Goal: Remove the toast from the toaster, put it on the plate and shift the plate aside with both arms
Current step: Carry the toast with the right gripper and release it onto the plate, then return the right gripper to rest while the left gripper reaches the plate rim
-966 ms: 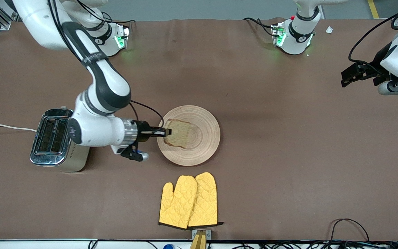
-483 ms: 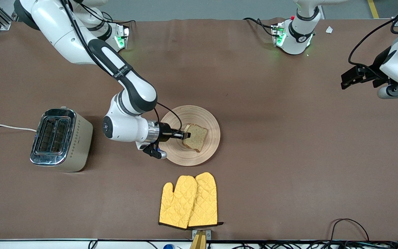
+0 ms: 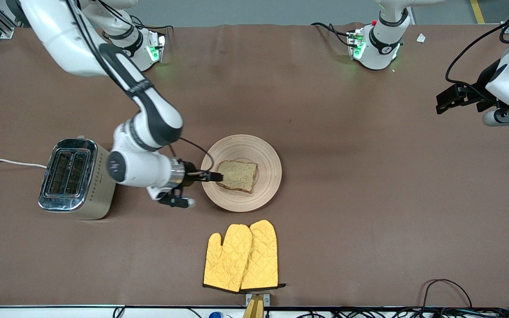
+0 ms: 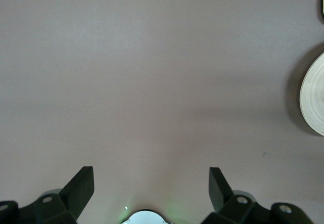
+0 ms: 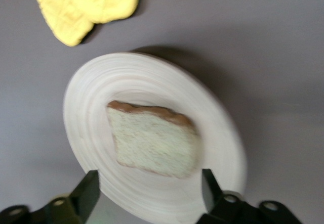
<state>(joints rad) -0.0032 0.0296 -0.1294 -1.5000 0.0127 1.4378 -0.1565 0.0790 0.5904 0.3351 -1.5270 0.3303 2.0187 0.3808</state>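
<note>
From the front view I see the toast point(image 3: 237, 176) flat on the plate point(image 3: 267, 154), the right gripper point(image 3: 217, 177) at its edge. The left gripper point(image 3: 443, 98) waits, raised. Right wrist view: fingers point(image 5: 90, 191) spread, apparently empty. Left wrist view: fingers point(image 4: 81, 188) wide, holding nothing.

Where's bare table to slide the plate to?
Bare cloth runs from the plate toward the left gripper, which waits, open. Crowded elsewhere: the open right gripper and toaster flank it; mitts lie nearer the camera.
</note>
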